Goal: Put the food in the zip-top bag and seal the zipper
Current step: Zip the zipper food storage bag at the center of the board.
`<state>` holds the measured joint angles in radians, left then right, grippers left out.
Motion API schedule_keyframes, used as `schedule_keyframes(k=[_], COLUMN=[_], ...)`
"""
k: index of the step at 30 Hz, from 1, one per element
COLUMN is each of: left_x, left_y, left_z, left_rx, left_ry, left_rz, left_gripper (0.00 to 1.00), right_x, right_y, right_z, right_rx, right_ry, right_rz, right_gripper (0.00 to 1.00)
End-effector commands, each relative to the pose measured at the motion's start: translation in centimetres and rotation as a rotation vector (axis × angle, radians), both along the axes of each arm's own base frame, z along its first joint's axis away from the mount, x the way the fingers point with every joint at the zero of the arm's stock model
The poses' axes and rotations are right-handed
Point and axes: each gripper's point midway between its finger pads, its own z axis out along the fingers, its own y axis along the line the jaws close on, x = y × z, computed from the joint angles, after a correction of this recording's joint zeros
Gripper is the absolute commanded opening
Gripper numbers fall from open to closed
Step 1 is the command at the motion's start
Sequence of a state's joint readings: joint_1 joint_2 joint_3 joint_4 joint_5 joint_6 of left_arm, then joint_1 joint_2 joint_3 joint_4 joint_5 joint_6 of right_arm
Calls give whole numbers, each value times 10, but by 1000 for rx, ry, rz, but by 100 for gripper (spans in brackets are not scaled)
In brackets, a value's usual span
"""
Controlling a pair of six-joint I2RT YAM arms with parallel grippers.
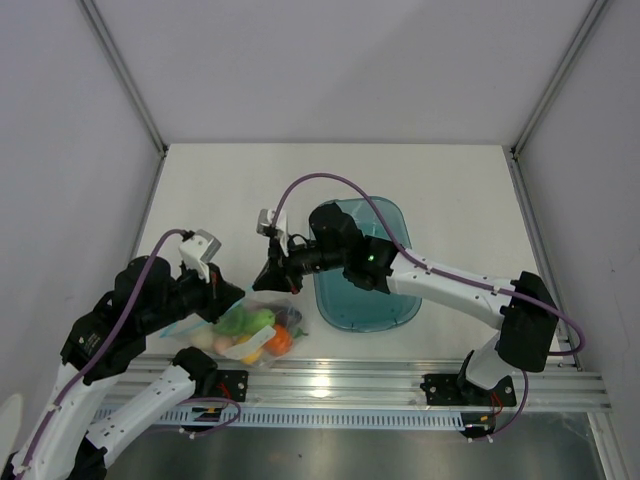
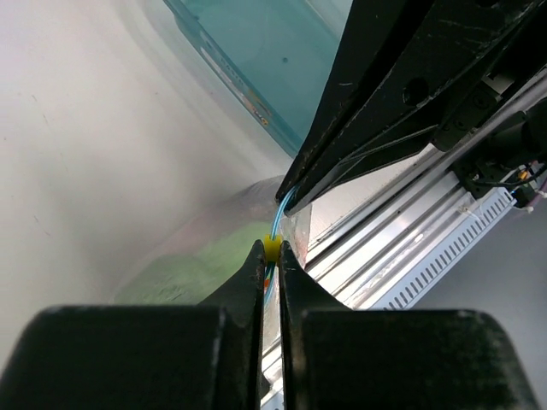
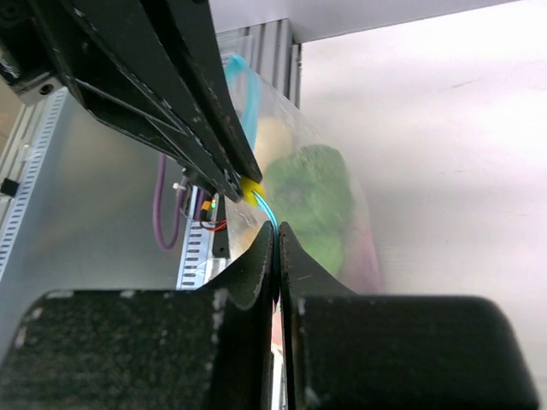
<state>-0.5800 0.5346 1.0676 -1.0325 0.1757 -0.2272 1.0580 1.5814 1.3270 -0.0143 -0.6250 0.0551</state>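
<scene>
**A:** Entry one?
**B:** Clear crinkly plastic zip-top bag [image 1: 195, 332]. It lies at the near edge of the white table [image 1: 330, 180], against the aluminium rail [image 1: 380, 382] and left of the teal translucent oblong tray [image 1: 365, 300].

**A:** Contents?
**B:** Toy food, all inside the bag: green bell pepper [image 1: 238, 320], orange round piece [image 1: 279, 342], small yellow piece [image 1: 252, 352]. The rest is too blurred to name.

**A:** Closure?
**B:** Thin light blue zipper strip [image 2: 278, 218] along the bag's mouth, running between the two claws.

**A:** Claws?
**B:** Left gripper [image 2: 271, 256]: fingers together, pinching the strip at a small yellow tab [image 2: 271, 248]. Right gripper [image 3: 276, 232]: fingers together, clamped on the same strip just beside the left one.
</scene>
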Motion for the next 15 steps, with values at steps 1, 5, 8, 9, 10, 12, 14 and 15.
schedule_keyframes(k=[1,5,8,9,10,12,14,15], left_x=[0,-1,-1,-2,-1,-2,-2,-2], left_y=[13,19,22,24,27,28,30,31], left_z=[2,1,1,0,-1,0,2,2], left_rx=[36,60,70,79,88,86,88,88], left_ry=[-29,-27,-35,-32,-32,-35,-38,-37], left_rz=[44,58,66,70,83,88,98,103], left_gripper=[5,5,5,5,5,5,5,6], right_x=[38,47,55,56,59,63,69,70], right_y=[-10,-12,-12,-13,-14,-15,-18,-19], right_z=[9,-2,-17,-20,-27,-31,-34,-33], right_rx=[25,10,-21,-29,-41,-49,-59,-56], right_ry=[-45,-57,-67,-69,-68,-70,-78,-85], right_rz=[-174,-209,-234,-241,-248,-267,-297,-302], right_gripper=[0,0,0,0,0,0,0,0])
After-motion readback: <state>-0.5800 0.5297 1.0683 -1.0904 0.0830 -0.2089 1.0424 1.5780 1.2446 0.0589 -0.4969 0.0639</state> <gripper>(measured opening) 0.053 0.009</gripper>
